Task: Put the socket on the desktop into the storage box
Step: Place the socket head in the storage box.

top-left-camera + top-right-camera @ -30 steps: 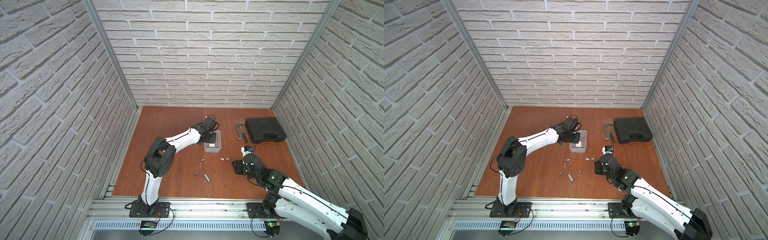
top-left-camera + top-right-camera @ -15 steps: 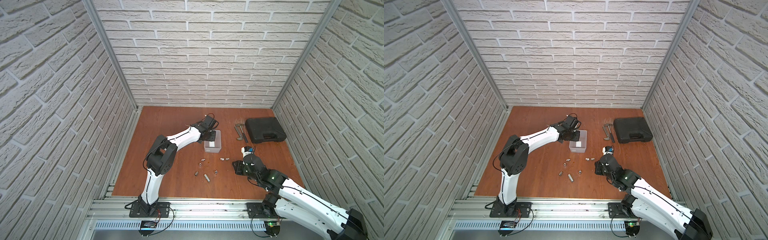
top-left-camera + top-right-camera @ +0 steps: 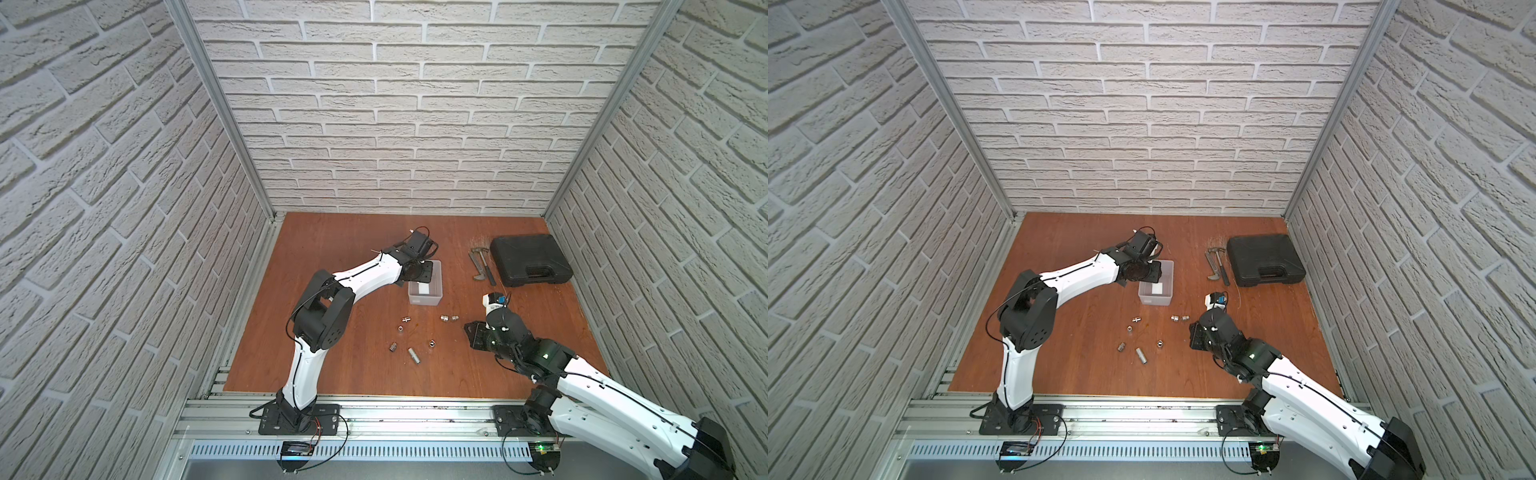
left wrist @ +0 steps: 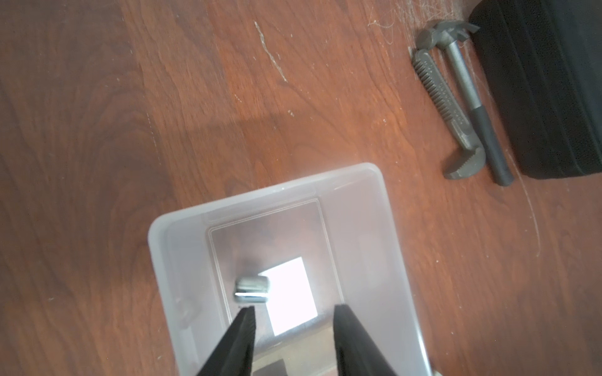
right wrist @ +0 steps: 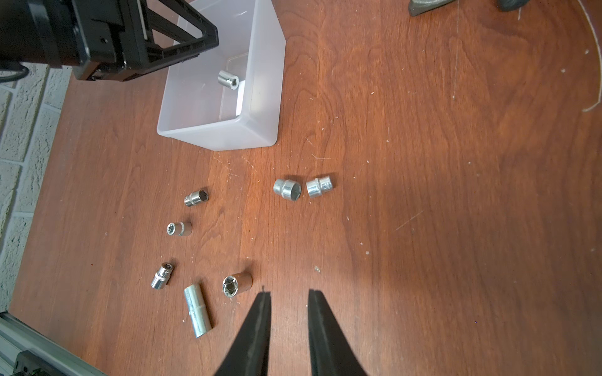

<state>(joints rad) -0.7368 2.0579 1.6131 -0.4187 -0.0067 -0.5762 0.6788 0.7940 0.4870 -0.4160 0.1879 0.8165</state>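
The pale storage box (image 3: 424,298) (image 3: 1155,300) stands mid-desktop (image 3: 353,249). My left gripper (image 4: 293,307) (image 3: 427,272) hangs open over its rim (image 4: 267,192), with nothing between the jaws. One silver socket (image 4: 251,289) (image 5: 228,79) lies loose on the box floor beside the white square. Several more sockets (image 3: 414,355) (image 5: 197,310) are scattered on the desktop in front of the box, with a pair (image 5: 287,189) nearer my right arm. My right gripper (image 5: 289,294) (image 3: 471,334) hovers low beside a short socket (image 5: 236,284), its jaws a little apart over bare wood.
A black plastic case (image 3: 530,266) (image 4: 547,81) lies at the back right. A hammer (image 4: 469,94) and a wrench (image 4: 446,110) lie just beside it. Brick walls enclose three sides, and a metal rail (image 3: 415,415) runs along the front.
My left gripper's jaws have opened over the storage box and the socket they held now lies inside. The right arm has not moved.
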